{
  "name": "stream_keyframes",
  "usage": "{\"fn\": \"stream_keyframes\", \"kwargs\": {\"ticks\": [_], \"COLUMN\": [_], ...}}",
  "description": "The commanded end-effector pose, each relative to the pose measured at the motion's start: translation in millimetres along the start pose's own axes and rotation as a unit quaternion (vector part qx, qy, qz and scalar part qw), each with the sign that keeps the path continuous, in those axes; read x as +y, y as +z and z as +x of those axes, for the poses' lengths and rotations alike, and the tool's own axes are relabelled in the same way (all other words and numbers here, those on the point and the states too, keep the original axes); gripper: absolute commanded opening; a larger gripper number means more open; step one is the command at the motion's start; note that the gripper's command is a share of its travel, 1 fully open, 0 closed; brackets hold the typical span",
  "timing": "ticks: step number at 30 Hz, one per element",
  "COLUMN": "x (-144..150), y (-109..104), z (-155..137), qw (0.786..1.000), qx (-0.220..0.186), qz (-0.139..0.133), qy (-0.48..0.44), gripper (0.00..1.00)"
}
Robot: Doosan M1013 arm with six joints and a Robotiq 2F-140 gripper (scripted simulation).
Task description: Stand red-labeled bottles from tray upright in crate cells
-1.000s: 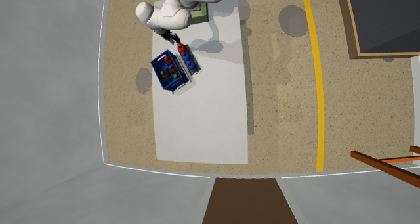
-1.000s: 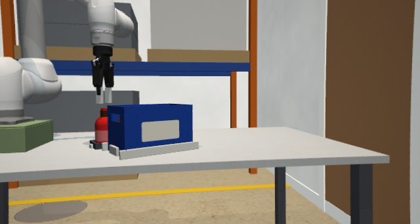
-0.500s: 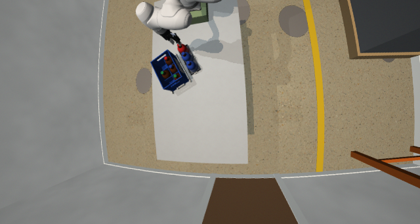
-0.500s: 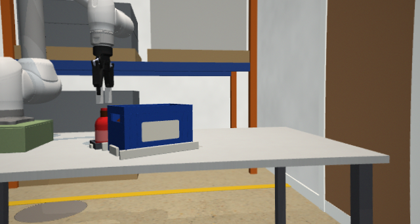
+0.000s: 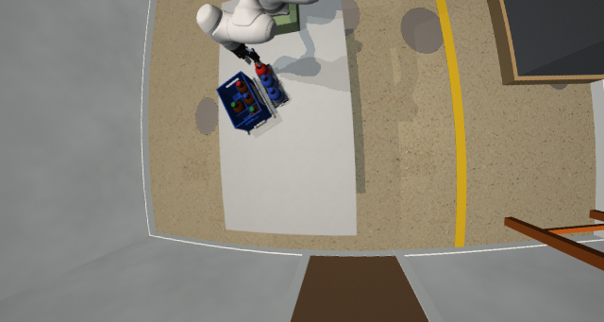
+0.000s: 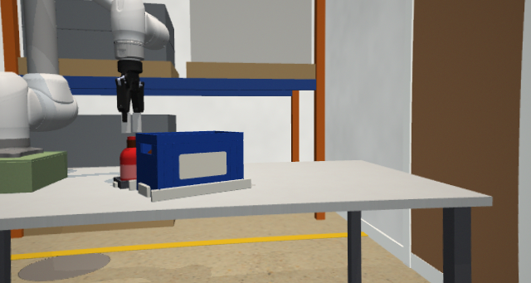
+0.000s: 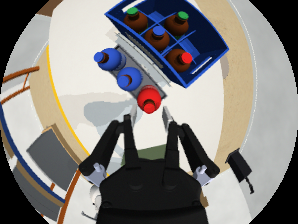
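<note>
A red bottle (image 5: 260,69) (image 6: 128,164) (image 7: 148,99) stands upright at the near end of the narrow grey tray (image 5: 283,102) (image 6: 120,183). Two blue bottles (image 5: 267,80) (image 5: 274,93) (image 7: 107,60) (image 7: 129,80) stand behind it on the tray. The blue crate (image 5: 223,93) (image 6: 199,143) (image 7: 214,38) stands beside the tray and holds several brown bottles with red and green caps. My gripper (image 5: 252,58) (image 6: 132,129) (image 7: 149,110) hangs straight over the red bottle, fingertips just above its cap. The fingers stand partly apart with nothing between them.
The crate sits on a flat grey base (image 6: 199,190). A green block (image 6: 31,171) (image 5: 288,22) under the arm's foot stands close to the tray. The white table (image 5: 288,171) (image 6: 332,183) stretches away from the crate.
</note>
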State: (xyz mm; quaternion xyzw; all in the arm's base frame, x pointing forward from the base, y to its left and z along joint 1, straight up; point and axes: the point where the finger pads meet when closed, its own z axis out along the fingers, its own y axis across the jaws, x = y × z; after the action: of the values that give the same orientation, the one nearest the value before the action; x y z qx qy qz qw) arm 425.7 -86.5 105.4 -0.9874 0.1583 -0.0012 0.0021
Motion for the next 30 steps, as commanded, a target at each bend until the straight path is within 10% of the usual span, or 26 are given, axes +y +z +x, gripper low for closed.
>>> {"fn": "stream_keyframes", "kwargs": {"ticks": [1,30], "x": [0,0], "y": [1,30], "z": [0,0], "qw": [1.0,1.0], "qx": [0.0,0.0], "qz": [0.0,0.0], "qy": [0.0,0.0], "gripper": [0.38,0.38]}}
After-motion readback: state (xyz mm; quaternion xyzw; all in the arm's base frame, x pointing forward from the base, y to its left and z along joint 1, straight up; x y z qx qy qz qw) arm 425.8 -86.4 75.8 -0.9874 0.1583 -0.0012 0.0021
